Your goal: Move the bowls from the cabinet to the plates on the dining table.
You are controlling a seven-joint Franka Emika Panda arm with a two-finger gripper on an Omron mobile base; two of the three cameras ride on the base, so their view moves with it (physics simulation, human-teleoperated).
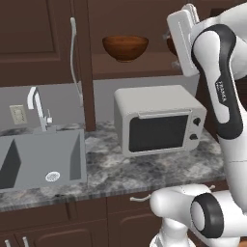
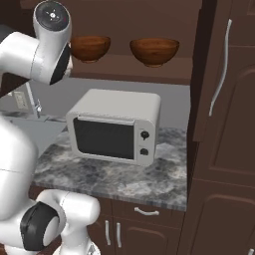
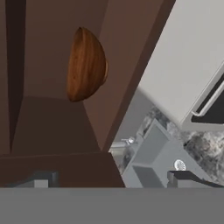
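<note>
Up in the open cabinet (image 2: pixel 149 69) two wooden bowls sit on the shelf above the microwave (image 2: pixel 114 127), one (image 2: pixel 90 48) nearer the sink (image 1: pixel 41 159), the other (image 2: pixel 154 51) further right. The gripper (image 3: pixel 113 178) hangs with fingers spread wide, empty, with one bowl (image 3: pixel 86 64) ahead of its tips and well apart from them.

We see a wooden bowl (image 3: pixel 86 65) standing upright on the dark cabinet (image 3: pixel 52 127) shelf, the white microwave (image 3: pixel 188 65) at upper right, the sink (image 3: pixel 162 157) and marble counter (image 3: pixel 205 148) below, finger tips (image 3: pixel 179 176) spread apart, nothing between.
</note>
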